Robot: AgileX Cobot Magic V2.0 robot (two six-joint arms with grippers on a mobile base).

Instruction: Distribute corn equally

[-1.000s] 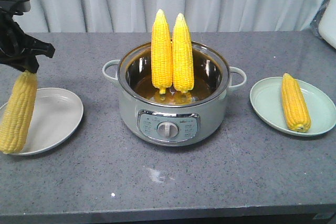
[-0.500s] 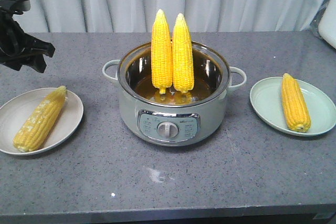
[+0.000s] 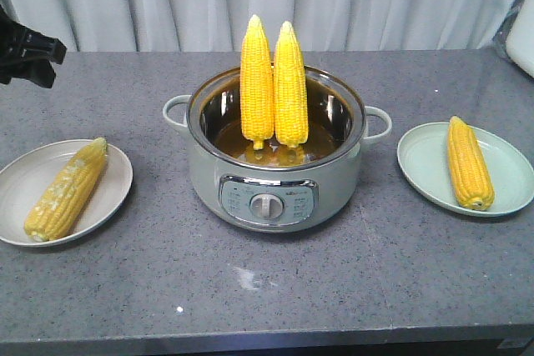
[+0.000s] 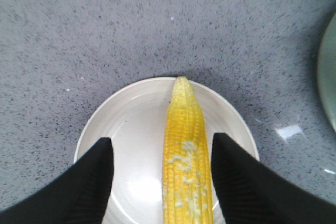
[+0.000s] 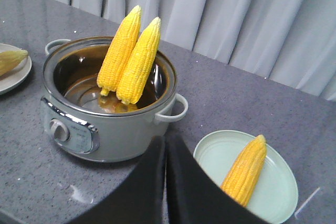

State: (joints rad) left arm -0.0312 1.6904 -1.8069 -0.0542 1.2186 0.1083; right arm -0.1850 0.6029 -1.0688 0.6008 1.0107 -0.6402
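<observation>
status: about half done by my read; two of four dealt out, two to go.
left hand (image 4: 163, 142): released, fingers spread wide, nothing held. It hovers above the white plate (image 4: 131, 124), well clear of the left cob (image 4: 184, 150).
white plate: far left on the counter (image 3: 250, 298). The left cob lies diagonally on it, tip toward the pot (image 3: 267, 198).
pot: centre, between the two plates. First pot cob (image 3: 257, 81) and second pot cob (image 3: 290, 85) stand tips up, side by side and touching, leaning on the back wall.
right hand (image 5: 164, 148): clenched on nothing, fingers pressed together, held up out of the front view, facing pot and green plate (image 3: 425, 160).
green plate: far right, holding the right cob (image 3: 469, 164) laid lengthwise with its stem end toward the camera.
remaining: likely one pot cob to each plate, for a two-two split.
vs 1.0 s ago: the left cob hung from the left hand over the white plate. Now it is down and let go.
vs 0.5 s ago: cob already on the plate, barely shifted since. The left hand has pulled up toward the top-left corner. Pot, green plate and right cob are unchanged.
</observation>
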